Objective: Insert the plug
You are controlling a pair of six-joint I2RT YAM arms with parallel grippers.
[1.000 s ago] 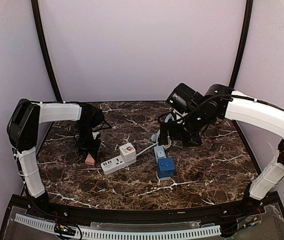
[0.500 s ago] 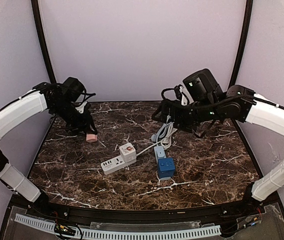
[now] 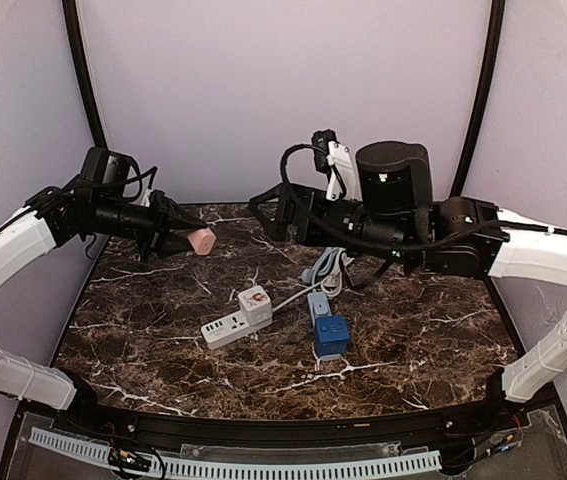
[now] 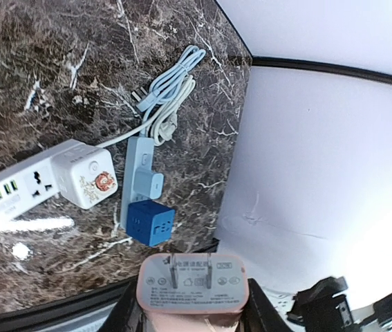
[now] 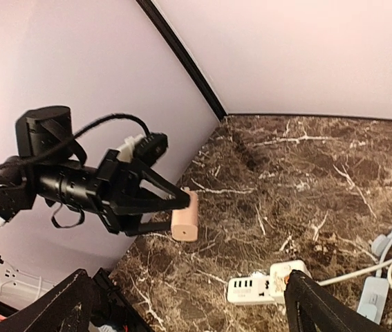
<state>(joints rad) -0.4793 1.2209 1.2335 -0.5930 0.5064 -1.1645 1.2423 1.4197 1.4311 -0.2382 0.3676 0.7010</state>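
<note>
Pink and blunt-ended, the plug [image 3: 201, 240] is clenched in the left gripper [image 3: 188, 241], which holds it in the air above the far-left part of the dark marble table [image 3: 413, 330]. The plug lies roughly level there, its free end turned toward the right arm. From the left wrist we see the plug [image 4: 192, 283] seated between the two dark fingers [image 4: 261, 319]. Its labelled face carries two flat metal prongs and looks toward the wrist camera.

The right gripper [image 3: 268, 218] hangs over the far middle of the table, facing the left one and apart from it. Its jaws are spread wide with nothing in them. In its own wrist view the two fingers stand at the lower corners, and the plug [image 5: 184, 215] shows beyond them in the left gripper's grasp [image 5: 171, 211].

Well below the plug, a white power strip [image 3: 225, 327] lies on the marble, left of centre. A white cube adapter [image 3: 255, 303] with a red mark sits on the strip's right end. Just to its right lies a pale blue strip [image 3: 319, 303] with a dark blue cube [image 3: 331, 336] at its near end. A bundle of pale cable [image 3: 328, 265] lies just beyond these, toward the back
</note>
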